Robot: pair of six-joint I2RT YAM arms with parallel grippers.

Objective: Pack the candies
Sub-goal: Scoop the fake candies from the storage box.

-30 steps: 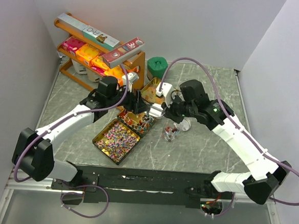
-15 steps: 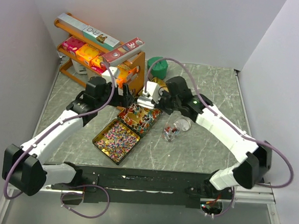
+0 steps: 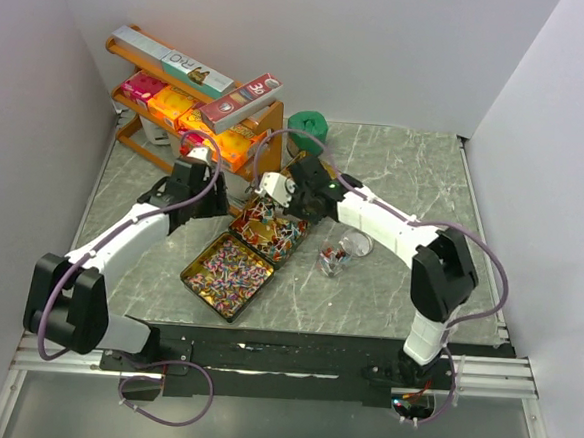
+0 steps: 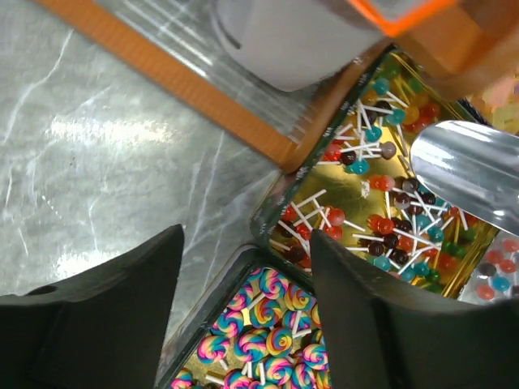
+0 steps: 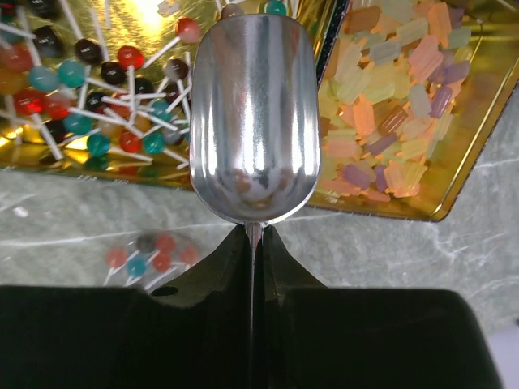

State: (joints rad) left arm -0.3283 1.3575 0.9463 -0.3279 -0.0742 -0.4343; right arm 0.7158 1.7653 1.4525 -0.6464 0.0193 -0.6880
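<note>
Right hand (image 5: 253, 243) clamped shut on the thin handle of a metal scoop (image 5: 253, 113) — bowl empty, long axis running straight out from the hand, mouth pointing away from the wrist. Bowl hangs over the seam between 2 gold trays: round lollipops (image 5: 81, 89) ahead and to the left in the wrist view, pastel candies (image 5: 397, 97) ahead and to the right. Lollipop sticks lie every which way, no common axis. A small lollipop cluster (image 5: 150, 251) sits in a clear container on the surface (image 5: 65, 211) back beside the hand, blurred. Left hand (image 4: 243, 324) open, nothing between its fingers, hovering over the corner where the round-lollipop tray meets the swirl lollipops (image 4: 259, 348), beside the orange rack (image 4: 174, 87). Right arm has the tool and is nearer — likely next a dip forward and down into 1 tray; which tray can't be told
</note>
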